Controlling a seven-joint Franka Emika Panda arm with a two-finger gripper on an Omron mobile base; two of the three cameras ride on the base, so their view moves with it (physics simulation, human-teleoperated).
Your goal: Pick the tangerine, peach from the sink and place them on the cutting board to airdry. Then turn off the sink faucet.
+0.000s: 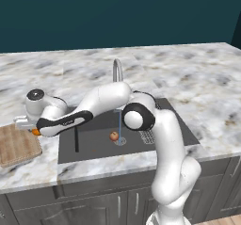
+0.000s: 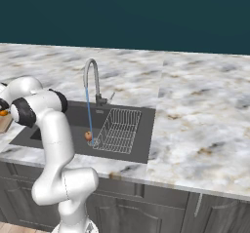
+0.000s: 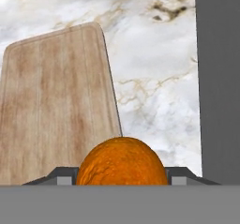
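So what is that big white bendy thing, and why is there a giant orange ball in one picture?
The white thing is a robot arm. Two cameras sit behind it, left and right; a third rides on its hand. That close-up ball is the tangerine, held in the gripper near the wooden cutting board on the marble counter. From behind, the peach sits in the dark sink, where the faucet is pouring a thin stream of water. A wire rack lies inside the sink too.
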